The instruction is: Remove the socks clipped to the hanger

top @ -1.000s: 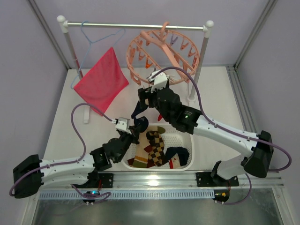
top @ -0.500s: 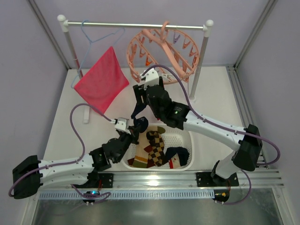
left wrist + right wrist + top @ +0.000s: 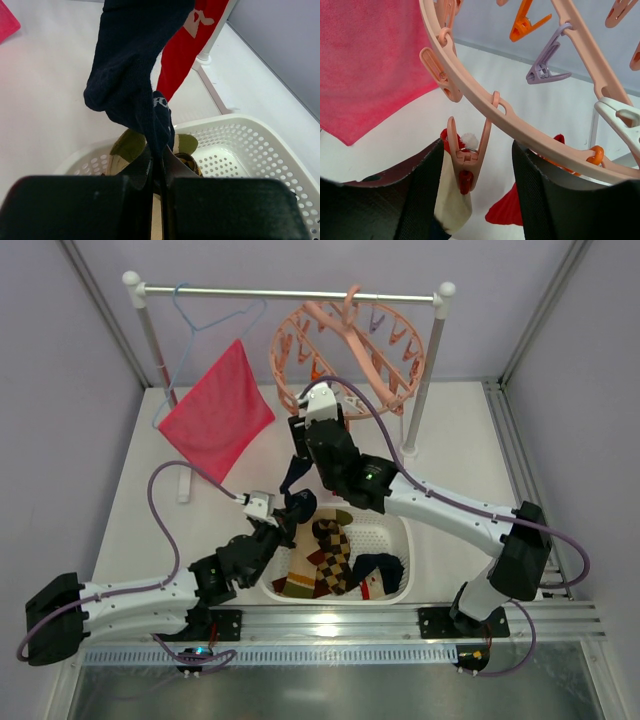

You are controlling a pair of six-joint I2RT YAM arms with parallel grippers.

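The salmon-pink ring hanger (image 3: 345, 350) hangs tilted from the rail. My right gripper (image 3: 298, 432) is at its lower rim. Its jaws stand open on either side of a pink clip (image 3: 466, 161) that pinches a cream-cuffed sock (image 3: 451, 202). That navy sock (image 3: 292, 480) hangs down to my left gripper (image 3: 289, 513), which is shut on its lower end (image 3: 150, 112) above the basket. A red sock (image 3: 186, 47) hangs behind it from the ring. Several more socks (image 3: 330, 555), argyle and navy, lie in the white basket (image 3: 403, 555).
A light-blue wire hanger (image 3: 215, 318) and a pink-red cloth (image 3: 218, 412) hang at the rail's left. The rail's white posts (image 3: 425, 380) stand on the table behind the basket. Other clips, orange and lilac (image 3: 546, 70), dangle from the ring.
My right gripper has shifted slightly at the hanger's rim, and its jaws have narrowed around a clip. The left gripper has kept its hold on the navy sock.
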